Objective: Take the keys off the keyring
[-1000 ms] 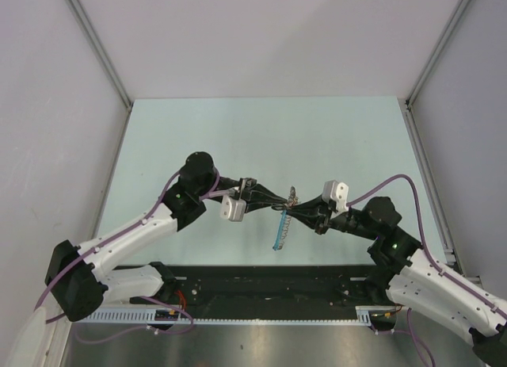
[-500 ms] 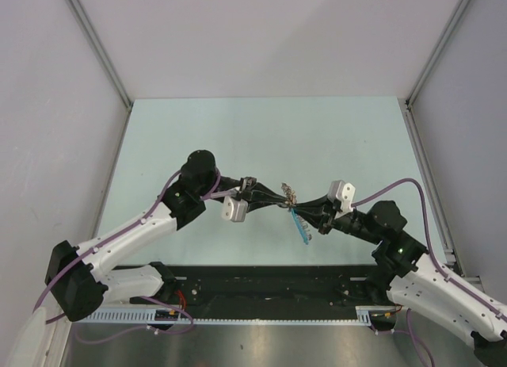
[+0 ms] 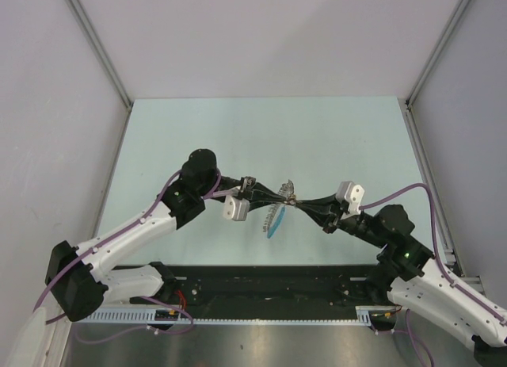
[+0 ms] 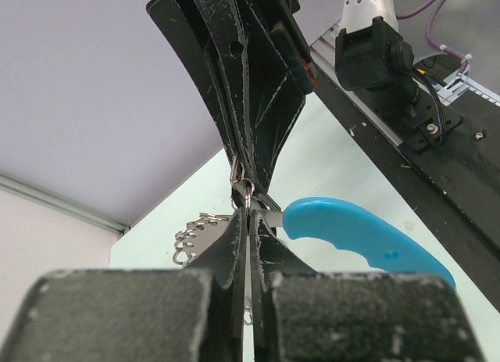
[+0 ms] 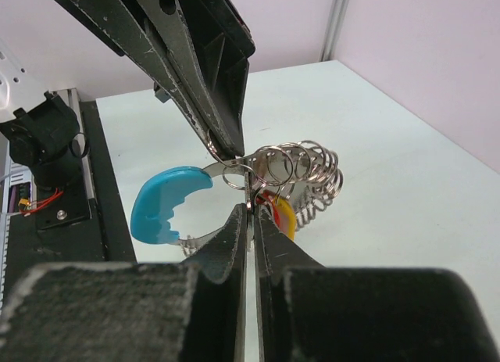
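Above the table [image 3: 238,129], left gripper [image 4: 246,215] and right gripper [image 5: 250,211] tip to tip, both clenched on the keyring [image 4: 244,191], blue strap [image 3: 276,224] beneath.

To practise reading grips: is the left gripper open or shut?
Shut: the left gripper has fingers pressed together, no gap, pinching the keyring.

The keyring [image 5: 233,174], a thin wire loop joined to a curved blue strap [image 5: 166,202], hangs above the bench [image 3: 238,137]; the silvery rings [image 3: 288,189] bunch against it.

Left tool [image 4: 248,225] and right tool [image 4: 247,168] meet tip to tip at the keyring [image 4: 244,191], blue strap [image 4: 351,235] alongside.
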Robot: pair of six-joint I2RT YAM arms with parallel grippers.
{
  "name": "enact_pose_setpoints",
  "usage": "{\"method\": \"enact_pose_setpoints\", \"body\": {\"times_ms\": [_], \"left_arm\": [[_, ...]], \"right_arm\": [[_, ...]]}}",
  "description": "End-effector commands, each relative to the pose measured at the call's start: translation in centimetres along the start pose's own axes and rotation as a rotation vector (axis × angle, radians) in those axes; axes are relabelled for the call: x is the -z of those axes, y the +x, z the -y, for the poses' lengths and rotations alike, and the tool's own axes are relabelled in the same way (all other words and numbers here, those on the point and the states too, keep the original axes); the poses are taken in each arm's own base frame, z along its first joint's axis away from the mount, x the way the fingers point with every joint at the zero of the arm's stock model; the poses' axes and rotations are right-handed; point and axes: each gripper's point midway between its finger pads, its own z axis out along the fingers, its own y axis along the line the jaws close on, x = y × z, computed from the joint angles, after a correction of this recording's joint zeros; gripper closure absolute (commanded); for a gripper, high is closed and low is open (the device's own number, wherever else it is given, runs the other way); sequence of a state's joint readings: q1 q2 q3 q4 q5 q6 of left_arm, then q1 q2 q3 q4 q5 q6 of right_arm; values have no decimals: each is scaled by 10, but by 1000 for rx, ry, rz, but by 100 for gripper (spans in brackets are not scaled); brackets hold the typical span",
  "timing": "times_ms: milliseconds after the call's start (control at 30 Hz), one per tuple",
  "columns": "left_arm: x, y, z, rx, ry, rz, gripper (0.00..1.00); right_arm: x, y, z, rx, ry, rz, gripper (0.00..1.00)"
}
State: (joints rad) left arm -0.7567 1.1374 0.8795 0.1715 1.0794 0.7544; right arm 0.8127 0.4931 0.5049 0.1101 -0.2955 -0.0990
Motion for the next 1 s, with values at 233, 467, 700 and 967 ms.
{"method": "enact_pose_setpoints", "body": {"times_ms": [233, 467, 700, 967], "left_arm": [[3, -16, -21, -105, -34, -7, 100], [3, -5, -22, -112, -57, -53, 100], [4, 4, -24, -117, -76, -88, 100], [4, 11, -24, -112, -90, -112, 100]], "right_arm": [[5, -21, 2, 39, 14, 62, 100], [3, -27, -7, 58, -35, 87, 100], [1, -27, -11, 90, -59, 91, 100], [-1, -28, -15, 166, -86, 77, 100]]}}
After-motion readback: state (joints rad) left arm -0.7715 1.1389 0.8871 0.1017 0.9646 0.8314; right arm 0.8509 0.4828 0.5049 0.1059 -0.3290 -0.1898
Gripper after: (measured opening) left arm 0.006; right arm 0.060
